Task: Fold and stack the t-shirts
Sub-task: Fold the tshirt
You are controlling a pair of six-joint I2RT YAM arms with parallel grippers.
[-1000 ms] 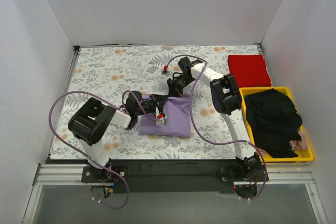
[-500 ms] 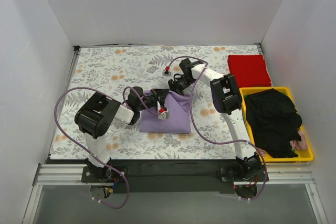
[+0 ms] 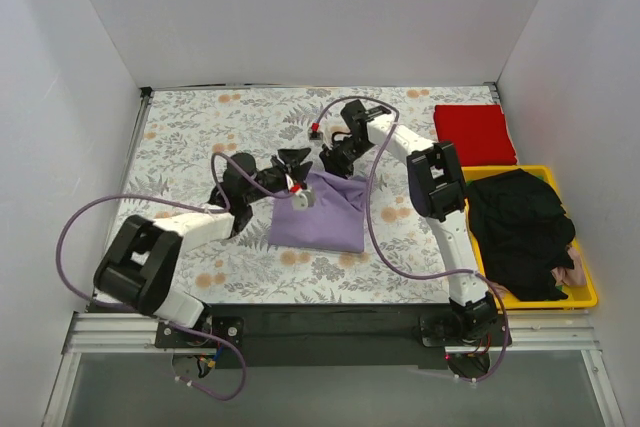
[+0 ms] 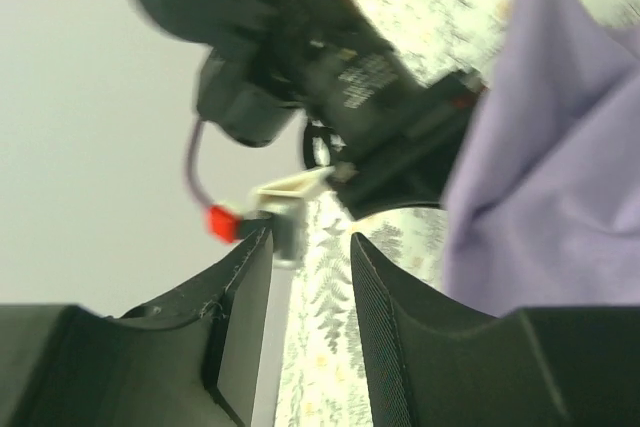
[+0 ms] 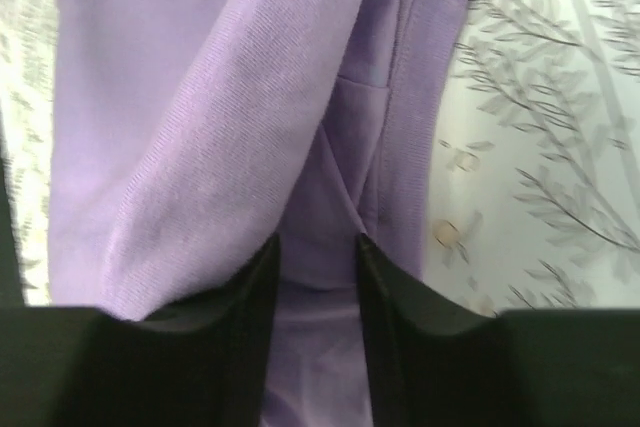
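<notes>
1. The lavender t-shirt (image 3: 318,215) lay folded on the floral cloth (image 3: 200,137) at mid-table, with its far edge partly hidden by the two grippers in the top view.
2. The red t-shirt (image 3: 474,133) lay folded at the far right corner, well apart from the lavender one and just beyond the yellow tray (image 3: 540,305).
3. The left gripper (image 4: 308,242) stood open and empty, with only printed cloth showing in its gap.
4. Lavender fabric filled the gap of the right gripper (image 5: 315,247); whether the fingers pinched it could not be told.
5. The left wrist view was slightly blurred, but the right gripper showed clearly beside the lavender fabric.
6. Dark clothes (image 3: 520,227) hid the tray's floor.
</notes>
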